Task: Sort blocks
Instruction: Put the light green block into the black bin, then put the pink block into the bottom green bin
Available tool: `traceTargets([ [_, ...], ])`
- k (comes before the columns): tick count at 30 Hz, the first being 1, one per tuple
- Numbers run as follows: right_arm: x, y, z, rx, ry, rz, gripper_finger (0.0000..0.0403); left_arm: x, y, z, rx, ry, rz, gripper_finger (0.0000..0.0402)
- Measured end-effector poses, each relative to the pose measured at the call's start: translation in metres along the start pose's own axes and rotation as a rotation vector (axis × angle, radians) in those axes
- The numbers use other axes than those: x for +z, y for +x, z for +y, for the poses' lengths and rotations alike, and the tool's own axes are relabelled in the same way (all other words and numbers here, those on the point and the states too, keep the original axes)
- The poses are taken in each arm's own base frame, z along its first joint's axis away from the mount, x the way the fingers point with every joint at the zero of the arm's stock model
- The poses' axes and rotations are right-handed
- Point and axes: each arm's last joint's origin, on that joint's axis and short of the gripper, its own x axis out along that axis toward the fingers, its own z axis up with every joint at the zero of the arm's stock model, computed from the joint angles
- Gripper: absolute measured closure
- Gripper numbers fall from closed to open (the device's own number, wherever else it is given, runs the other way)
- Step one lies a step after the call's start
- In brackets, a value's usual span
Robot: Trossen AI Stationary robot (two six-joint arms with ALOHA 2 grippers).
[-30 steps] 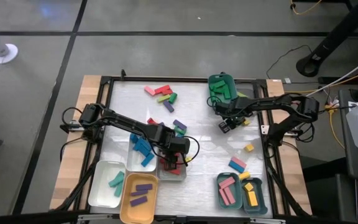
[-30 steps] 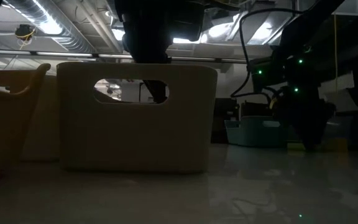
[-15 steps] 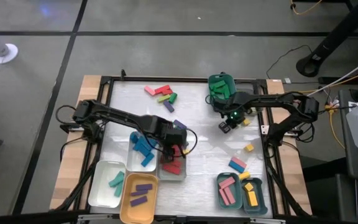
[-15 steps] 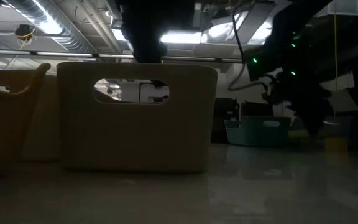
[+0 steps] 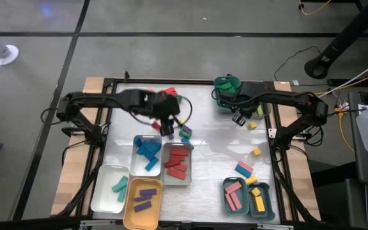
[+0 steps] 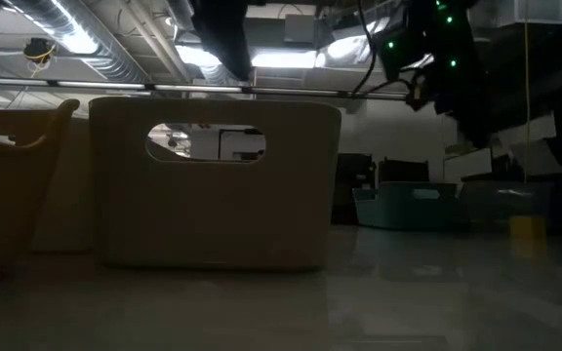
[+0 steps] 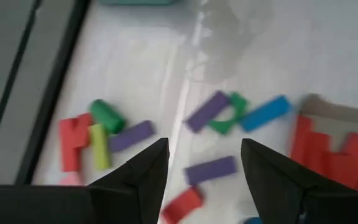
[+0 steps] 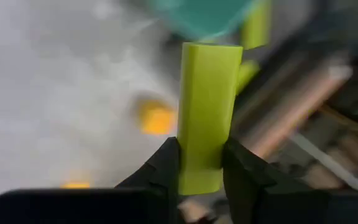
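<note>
My right gripper [image 5: 239, 118] hangs above the table near the green bin [image 5: 218, 84], shut on a lime block [image 8: 207, 87]. My left gripper [image 5: 167, 130] is open and holds nothing. It hovers over a loose cluster of purple, green, blue and red blocks [image 7: 229, 115] lying flat on the table. More loose blocks [image 5: 169, 94] lie at the far side, partly under the left arm. Two yellow blocks [image 5: 255, 151] and a pink and blue pair [image 5: 244, 168] lie on the right. My right gripper pinches the lime block between its two fingers at the block's near end [image 8: 201, 155]. The block runs along the fingers and sticks out well past their tips. It is lifted clear of the table.
Along the near edge stand a white tray [image 5: 102, 191] with teal blocks, an orange tray [image 5: 133, 214] with purple ones, a tray [image 5: 136, 167] of blue ones, a grey tray [image 5: 166, 172] of red ones and teal trays [image 5: 225, 198] holding pink and yellow.
My left gripper has risen from the grey tray of red blocks and gone toward the table's far edge, staying open. My right gripper has risen with the lime block and tipped, a little toward the green bin; the block has gone up with it.
</note>
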Motion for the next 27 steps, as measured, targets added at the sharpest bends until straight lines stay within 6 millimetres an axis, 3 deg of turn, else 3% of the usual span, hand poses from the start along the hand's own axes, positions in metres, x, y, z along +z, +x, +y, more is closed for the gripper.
traceTargets([
  [6, 0.006, 0.000, -0.020, -0.149, -0.031, -0.056, 0.0309, 0.000, 0.013, 0.044, 0.074, 0.012, 0.044, 0.0214],
  [15, 0.017, 0.018, -0.063, -0.139, 0.093, 0.014, 0.0281, -0.003, 0.034, 0.083, 0.131, -0.024, 0.098, 0.0214],
  [23, 0.027, 0.023, -0.070, 0.016, 0.052, -0.028, 0.0224, -0.012, 0.053, 0.120, 0.180, -0.108, 0.171, 0.0214],
  [27, 0.030, 0.023, -0.069, 0.033, 0.046, -0.056, 0.0207, -0.018, 0.060, 0.142, 0.193, -0.033, 0.206, 0.0214],
])
